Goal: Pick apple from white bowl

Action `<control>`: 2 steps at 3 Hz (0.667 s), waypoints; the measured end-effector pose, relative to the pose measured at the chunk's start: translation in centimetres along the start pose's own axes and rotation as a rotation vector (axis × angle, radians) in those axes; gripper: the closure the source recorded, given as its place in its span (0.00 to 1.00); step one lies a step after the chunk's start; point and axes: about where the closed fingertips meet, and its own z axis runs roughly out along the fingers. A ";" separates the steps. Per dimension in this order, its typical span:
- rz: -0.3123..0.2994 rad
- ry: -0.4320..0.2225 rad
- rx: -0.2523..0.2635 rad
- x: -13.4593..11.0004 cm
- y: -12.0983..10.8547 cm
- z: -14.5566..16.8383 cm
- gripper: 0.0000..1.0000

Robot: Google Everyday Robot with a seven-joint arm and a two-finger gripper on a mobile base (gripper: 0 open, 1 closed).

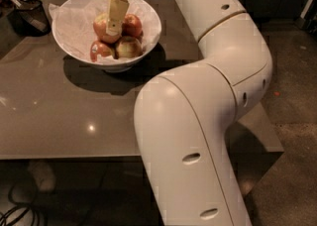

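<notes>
The apple (101,27) is seen on top of the heap in the white bowl (111,65), which stands at the far side of the tabletop (59,111). The apple is round, so no long axis or pointing direction can be told. The gripper (116,22) is seen directly above, its tip overlapping the apple's right side. Whether it is open or closed cannot be told.

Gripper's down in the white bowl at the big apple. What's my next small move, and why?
Probably a short straight-up lift, if the grasp is set, which I cannot tell; if it is not, a little further down, then close on the apple. The gripper is down against the apple atop the pile in the white bowl; smaller apples crowd beside it.
</notes>
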 end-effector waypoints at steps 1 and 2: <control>0.010 0.001 -0.028 0.2 0.2 1.2 0.27; 0.007 0.004 -0.046 0.0 0.2 2.2 0.26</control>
